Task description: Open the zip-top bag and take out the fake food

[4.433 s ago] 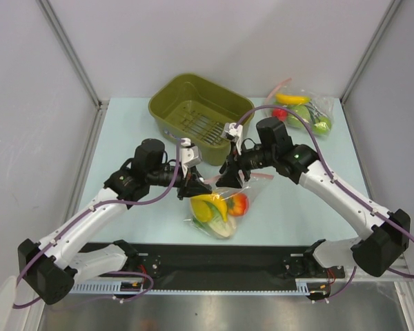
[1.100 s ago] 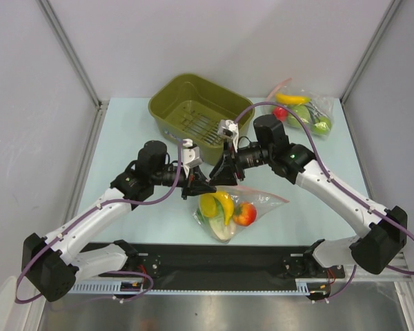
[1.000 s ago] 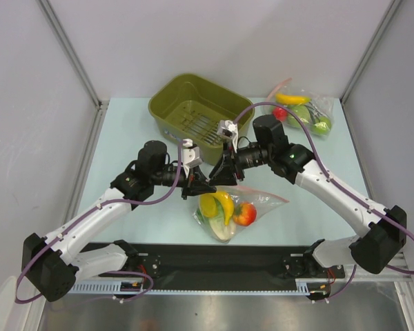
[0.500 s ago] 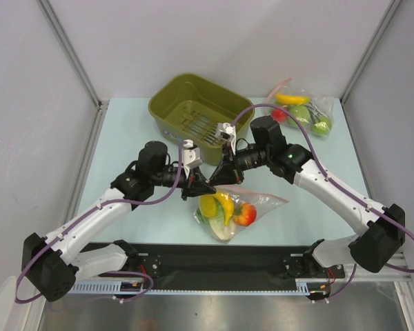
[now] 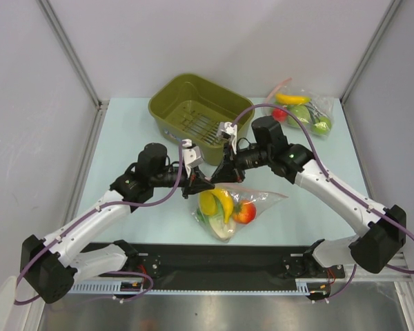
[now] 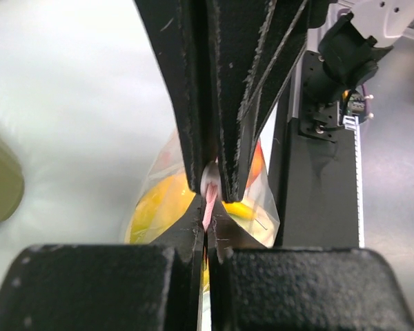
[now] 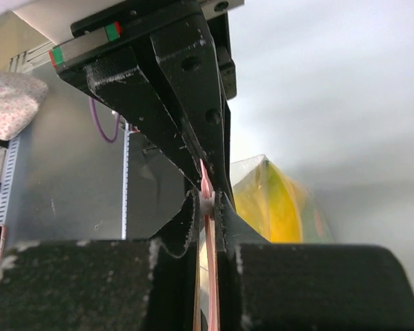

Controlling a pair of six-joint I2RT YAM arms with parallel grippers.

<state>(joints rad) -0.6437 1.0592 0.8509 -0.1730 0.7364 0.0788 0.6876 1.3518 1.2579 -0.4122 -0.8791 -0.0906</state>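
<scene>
Where the left claw and right claw meet, we cannot see the mouth of the zip-top bag from above. The bag lies on the worktop at 6 o'clock from the green tub, fake food inside. Close up, both claws are pressed together, pinching the pink zip strip.

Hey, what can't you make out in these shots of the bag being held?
Top view: the mouth of the zip-top bag sits under the left tool and right tool, so zipped or parted can't be told.
Wrist views: the fingers block all but a sliver of the pink zip strip.
Among the fake food, the banana overlaps the pale piece; shape unclear.
The second bag is small and crossed by the right arm's cable.
</scene>
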